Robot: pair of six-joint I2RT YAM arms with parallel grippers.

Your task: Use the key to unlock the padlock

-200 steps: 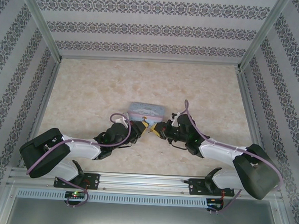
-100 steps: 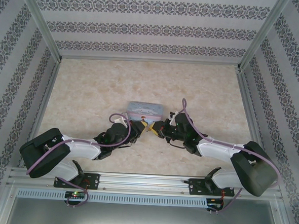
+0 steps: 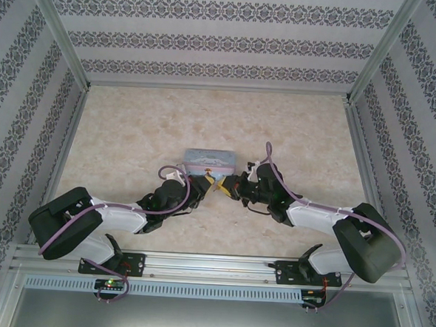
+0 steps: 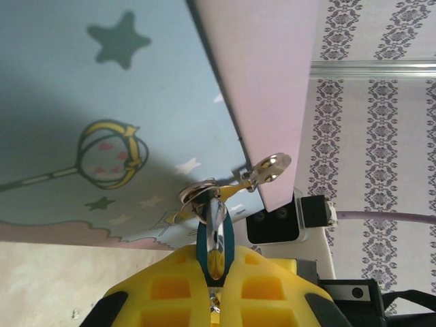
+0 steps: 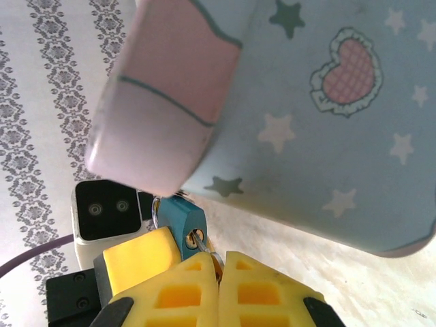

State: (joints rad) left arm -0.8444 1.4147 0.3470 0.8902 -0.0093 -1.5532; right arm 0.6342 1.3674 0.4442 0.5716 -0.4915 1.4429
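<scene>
You have both arms meeting at the middle of the counter (image 3: 131,128), just in front of the pale blue tin (image 3: 212,160). Your L hand (image 4: 214,257) is clenched on the padlock (image 5: 178,218). In the L wrist view its blue body sits between the yellow pads (image 4: 170,279), w/ the silver shackle (image 4: 215,221) sticking out toward the tin. A small ring (image 4: 197,193) hangs at the shackle and carries a second silver key (image 4: 270,167), seen in front of the tin's pink edge.

Your R hand (image 5: 219,264) is clenched too, pads pressed together, tips right at the keyhole (image 5: 195,237) on the padlock. It pinches a small metal piece there, the key (image 5: 214,259). Most of it is hidden btw the pads, so I cannot tell how deep it goes in.

The padlock is close beside the tin, btw the two hands. Shackle locked or open: cannot tell.
</scene>
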